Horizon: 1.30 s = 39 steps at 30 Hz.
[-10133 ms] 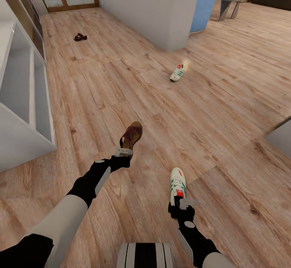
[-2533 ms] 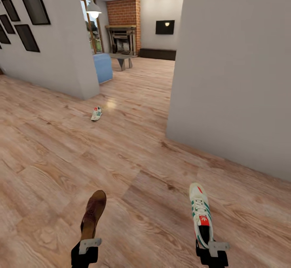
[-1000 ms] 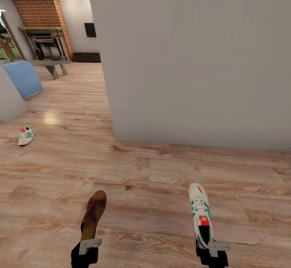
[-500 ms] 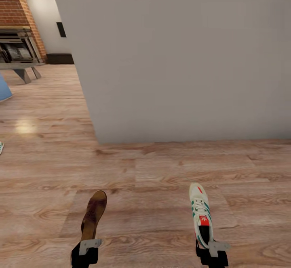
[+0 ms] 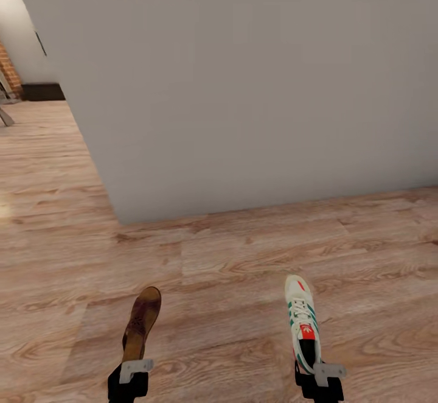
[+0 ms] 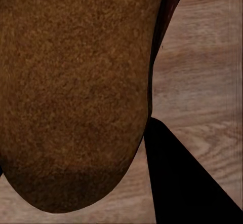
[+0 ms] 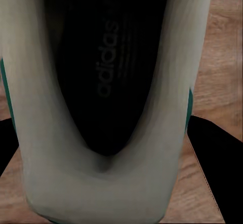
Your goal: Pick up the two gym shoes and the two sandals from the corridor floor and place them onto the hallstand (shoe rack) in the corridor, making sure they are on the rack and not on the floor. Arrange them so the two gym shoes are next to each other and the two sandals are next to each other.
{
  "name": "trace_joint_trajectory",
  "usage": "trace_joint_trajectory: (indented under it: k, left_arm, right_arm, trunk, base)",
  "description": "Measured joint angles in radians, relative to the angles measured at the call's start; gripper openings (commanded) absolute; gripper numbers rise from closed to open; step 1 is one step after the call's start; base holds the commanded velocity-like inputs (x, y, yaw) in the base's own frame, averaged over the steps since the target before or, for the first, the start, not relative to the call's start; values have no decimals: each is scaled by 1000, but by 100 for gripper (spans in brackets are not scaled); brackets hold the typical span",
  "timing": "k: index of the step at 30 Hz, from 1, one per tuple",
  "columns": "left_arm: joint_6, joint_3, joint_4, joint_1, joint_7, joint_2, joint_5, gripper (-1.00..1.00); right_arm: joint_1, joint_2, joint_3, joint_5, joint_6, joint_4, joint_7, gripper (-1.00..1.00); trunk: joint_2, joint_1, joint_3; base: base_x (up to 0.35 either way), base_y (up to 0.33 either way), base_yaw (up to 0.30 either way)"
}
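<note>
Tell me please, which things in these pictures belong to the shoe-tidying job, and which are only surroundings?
Belong to the job:
- sandal, held in the left gripper
- gym shoe, held in the right gripper
- corridor floor

Only surroundings:
- grey wall
- dark low cabinet in the far room

The left gripper has a matte black body capped by a pale grey angular bracket with small dark screw holes. The right gripper matches it: black housing, light grey bracket behind the jaws.
</note>
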Motion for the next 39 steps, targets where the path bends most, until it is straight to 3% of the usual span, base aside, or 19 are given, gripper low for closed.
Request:
trace_joint_trajectory:
  k: [39]
  left_arm:
    - [0, 0, 0, 0, 0, 0, 0, -100]
  right_arm:
    - [0, 0, 0, 0, 2, 0, -2, -100]
  trunk:
    - [0, 0, 0]
  base:
    - [0, 0, -300]
